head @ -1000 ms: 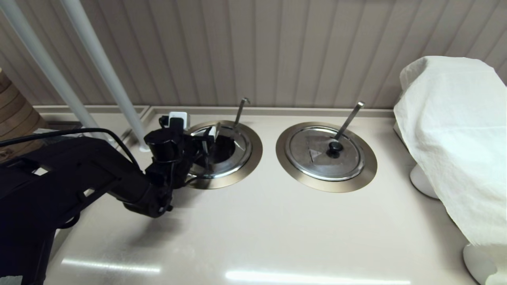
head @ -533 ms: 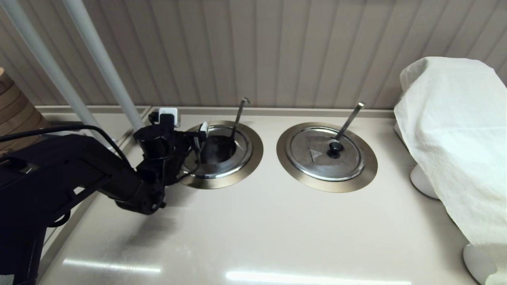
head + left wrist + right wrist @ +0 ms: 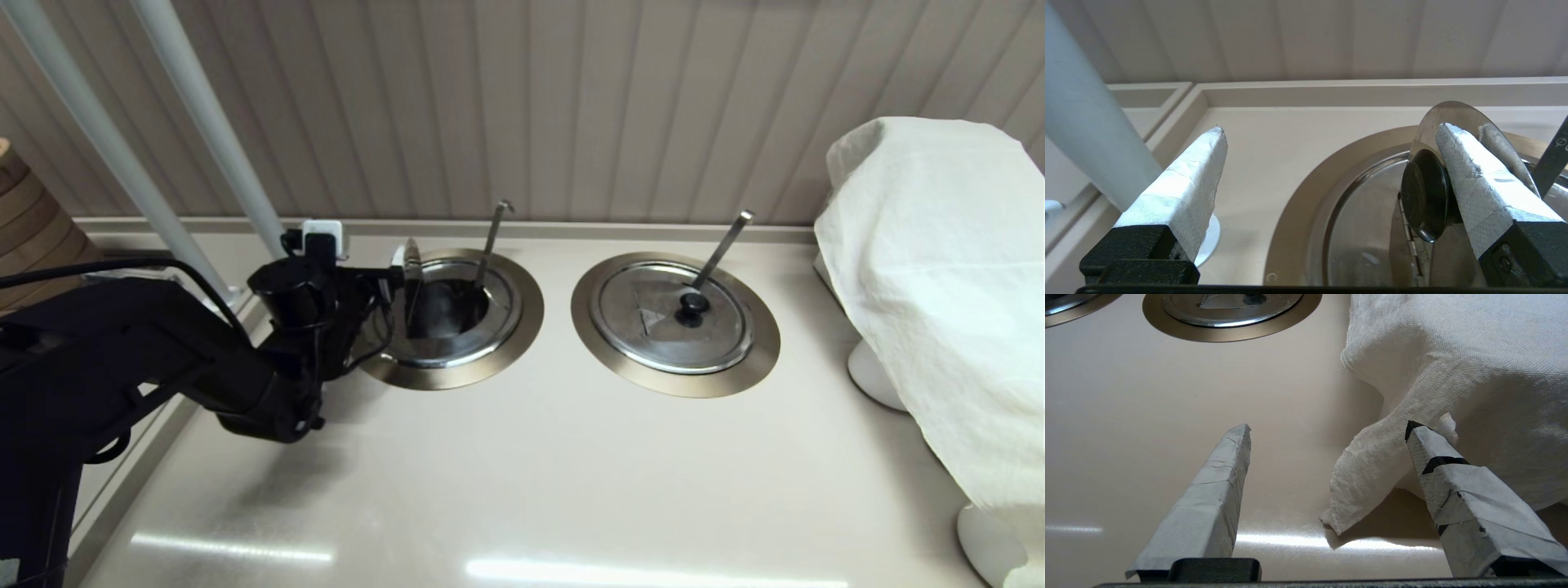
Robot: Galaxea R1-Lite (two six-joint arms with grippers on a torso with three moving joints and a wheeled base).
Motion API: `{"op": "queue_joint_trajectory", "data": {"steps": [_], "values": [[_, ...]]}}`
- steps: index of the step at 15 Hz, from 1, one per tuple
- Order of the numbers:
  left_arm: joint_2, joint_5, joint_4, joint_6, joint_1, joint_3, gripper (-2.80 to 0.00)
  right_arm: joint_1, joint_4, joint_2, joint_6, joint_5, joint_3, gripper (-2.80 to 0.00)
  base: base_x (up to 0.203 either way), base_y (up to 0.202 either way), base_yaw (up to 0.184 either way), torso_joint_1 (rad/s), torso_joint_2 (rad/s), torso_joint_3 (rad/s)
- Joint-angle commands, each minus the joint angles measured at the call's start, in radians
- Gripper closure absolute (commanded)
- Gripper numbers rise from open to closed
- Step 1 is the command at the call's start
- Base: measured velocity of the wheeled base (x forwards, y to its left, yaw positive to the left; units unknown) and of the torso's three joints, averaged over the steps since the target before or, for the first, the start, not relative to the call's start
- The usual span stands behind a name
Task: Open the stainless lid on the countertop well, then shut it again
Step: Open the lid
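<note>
My left claw sits at the left edge of the left well, low over the counter. Its two taped fingers are spread wide and clamp nothing. One finger stands free over bare counter. The other lies just beside the black knob of the lid; I cannot tell whether it actually touches the knob or the steel behind it.

The lid is up. It stands nearly on edge, hinged across the middle of the well, so that from my head I see it as a thin bright sliver rising at the left side of the opening. Behind it the dark hole of the well shows, and a thin rod handle with a hooked tip leans up out of the far side toward the wall. The wide bronze-coloured ring lies flat in the counter all round.

To the right, well apart, the second well has its lid lying flat and closed, with a black knob at the centre and a flat handle sticking up beside it.

My right claw hangs at the near right, fingers apart and empty, above the counter and just beside the hanging corner of a white cloth draped over something at the right end.
</note>
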Motion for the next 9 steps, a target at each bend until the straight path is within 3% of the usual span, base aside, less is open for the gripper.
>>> {"op": "queue_joint_trajectory", "data": {"steps": [1, 5, 9], "values": [[0.008, -0.008, -0.059, 0.017, 0.01, 0.038, -2.8, 0.0, 0.0, 0.0, -0.001, 0.0, 0.0, -2.8, 0.0, 0.0, 0.0, 0.0, 0.0, 0.0], [-0.086, -0.011, -0.163, 0.035, 0.074, 0.193, -2.8, 0.0, 0.0, 0.0, -0.001, 0.0, 0.0, -2.8, 0.0, 0.0, 0.0, 0.0, 0.0, 0.0], [-0.19, -0.014, -0.164, 0.034, 0.158, 0.2, -2.8, 0.0, 0.0, 0.0, -0.001, 0.0, 0.0, -2.8, 0.0, 0.0, 0.0, 0.0, 0.0, 0.0]]}}
